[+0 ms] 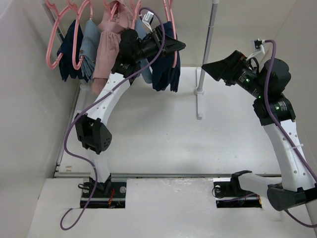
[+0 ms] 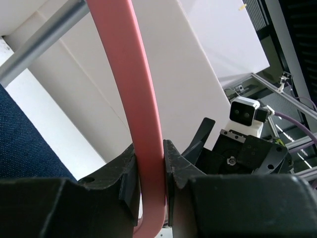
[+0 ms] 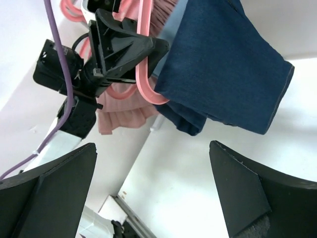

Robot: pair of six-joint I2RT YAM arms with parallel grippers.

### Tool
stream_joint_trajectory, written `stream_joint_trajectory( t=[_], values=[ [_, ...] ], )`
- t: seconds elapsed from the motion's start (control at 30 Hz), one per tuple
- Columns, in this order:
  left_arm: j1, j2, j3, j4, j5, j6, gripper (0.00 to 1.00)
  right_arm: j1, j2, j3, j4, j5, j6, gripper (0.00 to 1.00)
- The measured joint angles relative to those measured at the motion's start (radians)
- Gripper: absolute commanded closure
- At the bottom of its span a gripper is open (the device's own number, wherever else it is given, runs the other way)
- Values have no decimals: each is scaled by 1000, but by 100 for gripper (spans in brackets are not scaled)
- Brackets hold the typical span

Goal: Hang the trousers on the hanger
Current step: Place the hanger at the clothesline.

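dress (image 1: pixel 105 49): hangs just left of the left gripper (image 1: pixel 179 45), behind its wrist; not a task item.
left gripper state: clenched on the hanger (image 2: pixel 143 99); in the wrist view the pink bar is pinched between both jaws.
hanger: thin pink plastic, runs up out of the left gripper toward the rail (image 2: pixel 44 44). Its lower curve sits just below the gripper tips.
trousers (image 3: pixel 228 74): dark denim, folded over the hanger's lower bar. They hang just below and right of the left gripper and well apart from the right gripper (image 3: pixel 153 193).
handling: judged heavy, floppy cloth on a light, bendy hanger. The load may tip the hanger or slide along the bar.
hold point: judged best on the rigid hanger arm near the hook, not on the cloth. If the denim needs evening out, pinch the thick folded edge.
right gripper state: released, jaws wide, nothing between them; it faces the trousers.
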Motion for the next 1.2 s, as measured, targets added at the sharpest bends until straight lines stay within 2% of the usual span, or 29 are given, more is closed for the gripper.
stream_joint_trajectory(
  t=[0.2,0.37,0.4,0.43,0.53,0.7,0.83,1.03,1.2],
  values=[
    [-1,-5,-101,10,27,-16,100,0,0,-8,-37,7,-5,0],
    [0,-5,-111,19,40,-15,98,0,-1,-8,-50,12,-15,0],
    [0,-5,-113,21,41,-14,86,0,-3,-8,-53,15,-16,0],
    [0,-5,-114,23,43,-12,54,0,-7,-11,-59,19,-21,0],
    [0,-12,-119,18,67,21,1,0,-23,-16,-83,25,-35,0],
    [4,-56,-125,-70,77,106,1,0,-43,-16,-138,37,-73,0],
    [30,-91,-103,-203,46,211,1,0,-48,-19,-171,41,-100,0],
    [43,-174,-54,-447,-114,417,1,0,-55,-40,-198,39,-126,0],
    [-4,-244,-19,-578,-286,595,1,0,-55,-43,-201,29,-142,0]
  ],
)
